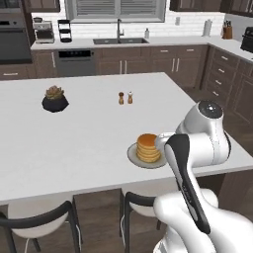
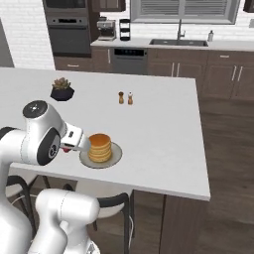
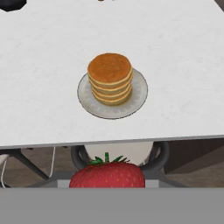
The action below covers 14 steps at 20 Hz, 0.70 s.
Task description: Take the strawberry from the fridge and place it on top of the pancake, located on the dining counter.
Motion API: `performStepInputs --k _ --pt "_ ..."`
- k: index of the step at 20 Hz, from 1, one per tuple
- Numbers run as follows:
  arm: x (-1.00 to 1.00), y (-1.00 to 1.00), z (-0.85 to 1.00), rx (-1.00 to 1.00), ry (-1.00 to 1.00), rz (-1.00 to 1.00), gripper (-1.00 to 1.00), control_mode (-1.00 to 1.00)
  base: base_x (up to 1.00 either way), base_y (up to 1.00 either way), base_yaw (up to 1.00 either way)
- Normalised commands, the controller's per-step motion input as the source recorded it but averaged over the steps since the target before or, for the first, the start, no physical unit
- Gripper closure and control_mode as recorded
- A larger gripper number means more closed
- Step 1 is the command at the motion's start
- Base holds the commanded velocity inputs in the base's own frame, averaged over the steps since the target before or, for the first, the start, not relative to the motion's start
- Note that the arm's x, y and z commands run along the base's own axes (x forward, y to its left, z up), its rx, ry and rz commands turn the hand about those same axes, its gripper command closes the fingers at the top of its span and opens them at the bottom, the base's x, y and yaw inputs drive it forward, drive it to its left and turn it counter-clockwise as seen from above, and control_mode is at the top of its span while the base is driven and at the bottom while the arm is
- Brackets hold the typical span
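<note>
Hand view: gripper [image 3: 107,183] clamps the small red strawberry with green leafy cap [image 3: 107,174], short of the white dining counter's near edge [image 3: 183,109]. Golden-tan pancake stack [image 3: 110,78] sits on a round grey plate [image 3: 139,89] near that edge. Risk: tiny berry rolls off the small top if released off-centre.

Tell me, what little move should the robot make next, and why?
Probably carry the small red strawberry with a green cap forward over the golden-tan pancake stack on its round grey plate. The gripper holds the berry at the white counter's near edge, short of the stack, whose top is bare.
</note>
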Motion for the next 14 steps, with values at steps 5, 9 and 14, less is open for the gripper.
performStepInputs --k 5,9,14 --pt "0.00 0.00 0.00 0.00 0.00 0.00 1.00 1.00 0.66 0.15 0.00" --pt "0.00 0.00 0.00 0.00 0.00 0.00 1.00 1.00 0.44 0.33 0.00" --pt "0.00 0.00 0.00 0.00 0.00 0.00 1.00 1.00 0.18 0.40 0.03"
